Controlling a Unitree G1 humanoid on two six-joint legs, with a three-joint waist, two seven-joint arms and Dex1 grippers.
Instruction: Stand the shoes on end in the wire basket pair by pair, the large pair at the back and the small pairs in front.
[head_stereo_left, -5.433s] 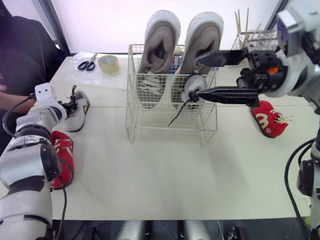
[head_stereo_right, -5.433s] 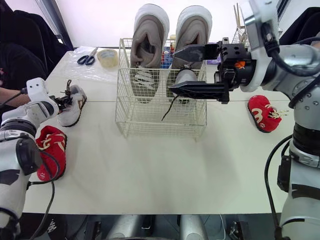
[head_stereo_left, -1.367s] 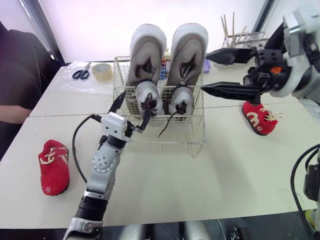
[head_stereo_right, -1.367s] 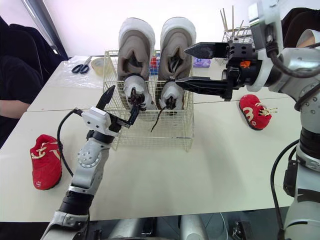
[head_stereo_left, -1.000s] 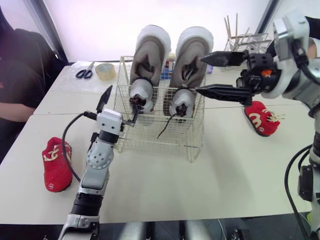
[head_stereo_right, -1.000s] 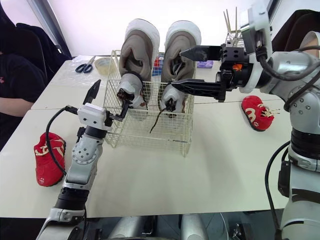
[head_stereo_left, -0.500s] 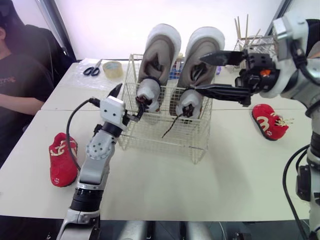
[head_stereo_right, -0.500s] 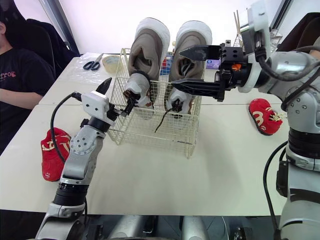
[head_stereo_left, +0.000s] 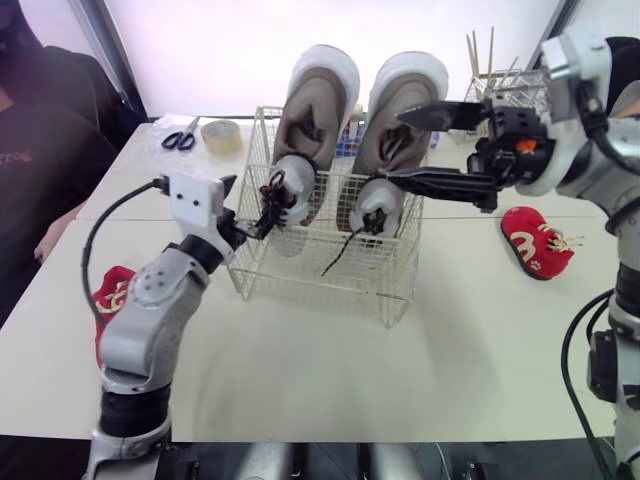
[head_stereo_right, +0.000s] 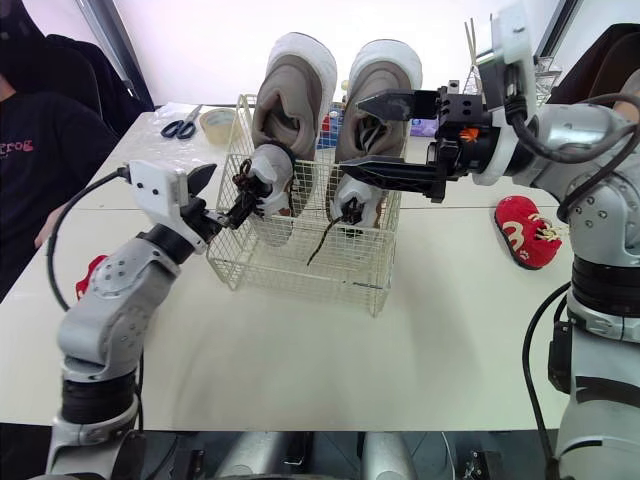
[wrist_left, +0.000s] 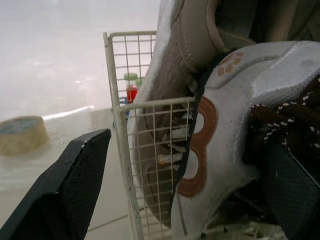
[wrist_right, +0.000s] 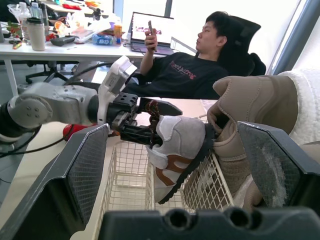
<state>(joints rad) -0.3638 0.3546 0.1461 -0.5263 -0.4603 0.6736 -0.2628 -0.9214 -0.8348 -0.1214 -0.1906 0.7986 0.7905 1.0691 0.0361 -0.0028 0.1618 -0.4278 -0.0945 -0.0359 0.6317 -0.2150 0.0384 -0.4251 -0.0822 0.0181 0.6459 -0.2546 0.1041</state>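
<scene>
Left hand (head_stereo_left: 250, 198) is spread wide. One finger (wrist_left: 70, 195) sits outside the wire basket (head_stereo_left: 330, 285) corner. The other is buried in the dark laces of the left grey sneaker (head_stereo_left: 292, 185), tip hidden. The basket corner and the sneaker's side are in the gap, not pinched.

That sneaker is upright at the front left of the basket, leaning on the left big beige shoe (head_stereo_left: 318, 100). The second grey sneaker (head_stereo_left: 377, 203) is at front right with a lace dangling through the wire, in front of the other big beige shoe (head_stereo_left: 405, 100). Can't tell if either small one touches the basket floor.

Right hand (head_stereo_left: 396, 147) is wide open and empty, hovering by that right beige shoe.

Left red shoe (head_stereo_left: 112, 295) is mostly hidden behind the left arm. Right red shoe (head_stereo_left: 537, 240) lies on the table (head_stereo_left: 330, 370), well apart from the basket, with a white M-like mark on it.

The grey sneakers have a brown curved side mark and paw dots near the heel, no readable brand. The person's black shirt (head_stereo_right: 30, 150) has red lettering, cut off, only "rog" legible.
</scene>
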